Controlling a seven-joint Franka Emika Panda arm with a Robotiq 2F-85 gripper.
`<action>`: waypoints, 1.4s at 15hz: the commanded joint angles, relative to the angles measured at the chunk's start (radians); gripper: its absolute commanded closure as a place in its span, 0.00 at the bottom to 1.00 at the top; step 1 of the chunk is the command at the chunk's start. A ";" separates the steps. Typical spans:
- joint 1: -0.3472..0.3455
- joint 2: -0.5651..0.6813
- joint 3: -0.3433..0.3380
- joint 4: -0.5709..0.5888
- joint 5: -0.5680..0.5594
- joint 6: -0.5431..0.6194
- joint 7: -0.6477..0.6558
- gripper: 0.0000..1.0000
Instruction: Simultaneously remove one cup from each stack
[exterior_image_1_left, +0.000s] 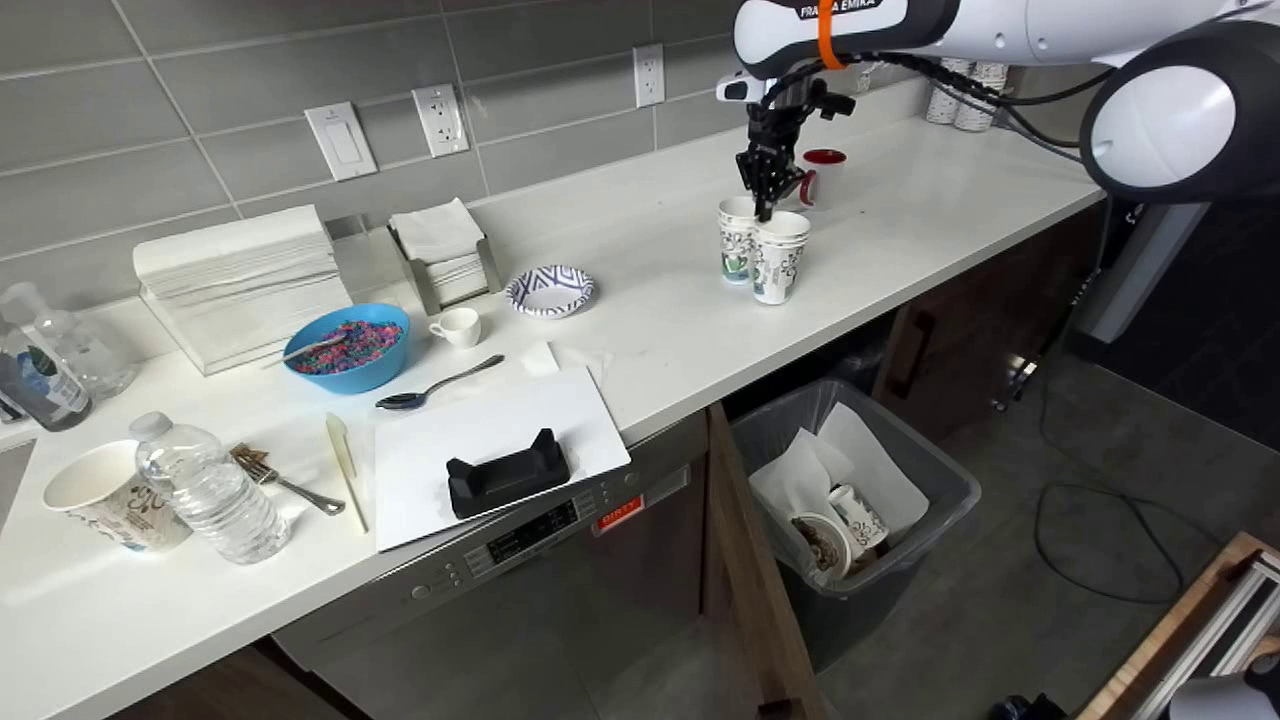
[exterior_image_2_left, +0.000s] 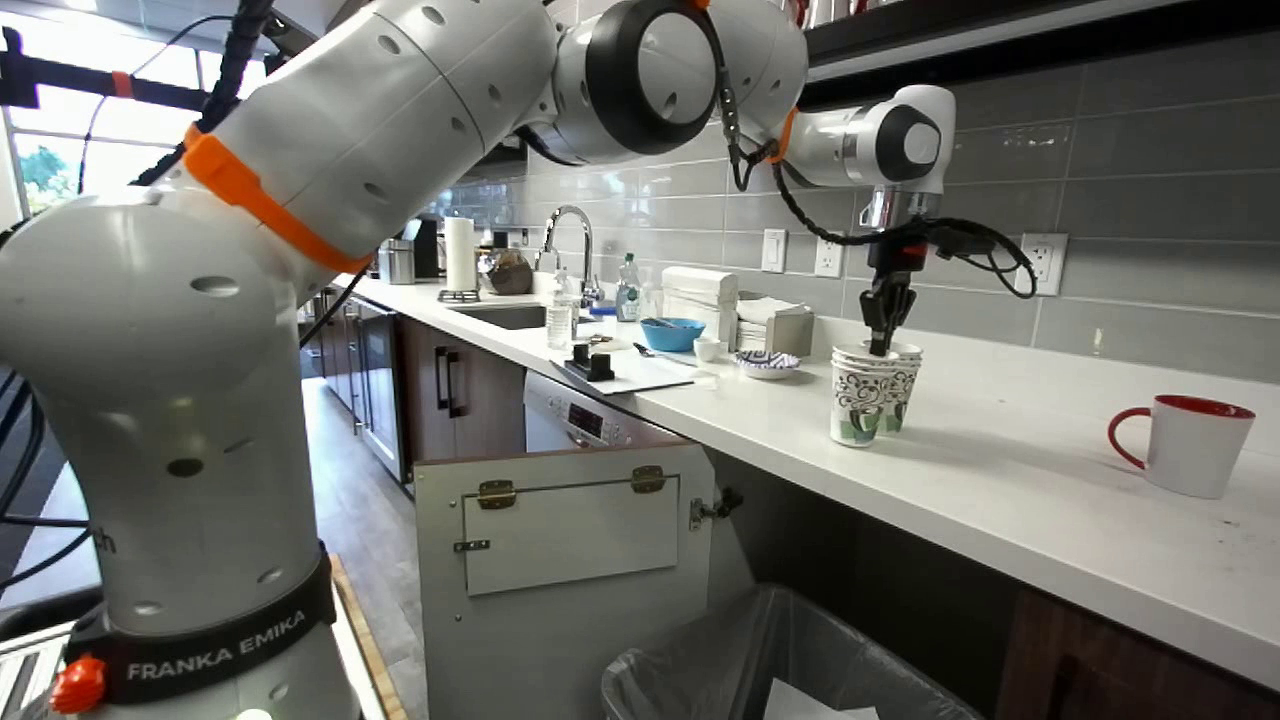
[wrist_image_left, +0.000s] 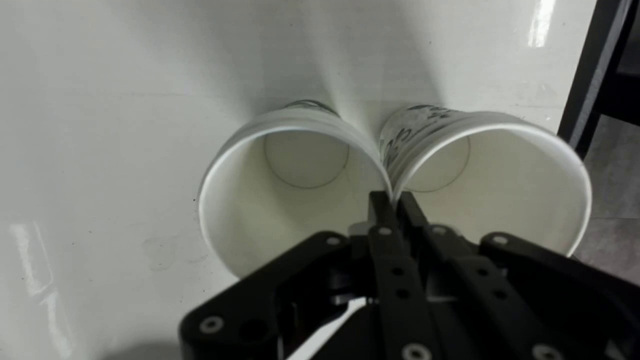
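Observation:
Two short stacks of white cups with dark greenish print stand side by side on the counter, a back stack (exterior_image_1_left: 736, 248) and a front stack (exterior_image_1_left: 777, 270). In the wrist view, the left stack's top cup (wrist_image_left: 290, 215) and the right stack's top cup (wrist_image_left: 520, 195) meet at their rims. My gripper (wrist_image_left: 396, 200) points down from above and is shut on these two neighbouring rims, one finger inside each cup. Both exterior views show the gripper (exterior_image_2_left: 880, 345) at the tops of the stacks. Several nested rims show below the top ones, and the lower cups' bodies are partly hidden.
A white mug with red inside (exterior_image_2_left: 1195, 450) stands near the stacks. A patterned bowl (exterior_image_1_left: 550, 292), a blue bowl (exterior_image_1_left: 385, 370) and a water bottle (exterior_image_1_left: 215, 490) share the counter (exterior_image_1_left: 660, 330). Below its front edge are a trash bin (exterior_image_1_left: 940, 530) and an open cabinet door (exterior_image_2_left: 570, 630).

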 joint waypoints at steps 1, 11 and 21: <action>0.009 -0.004 -0.005 0.012 -0.006 -0.029 0.021 0.98; 0.019 -0.024 -0.008 0.012 -0.013 -0.028 0.022 0.99; 0.021 -0.047 -0.012 0.009 -0.029 -0.018 0.023 0.99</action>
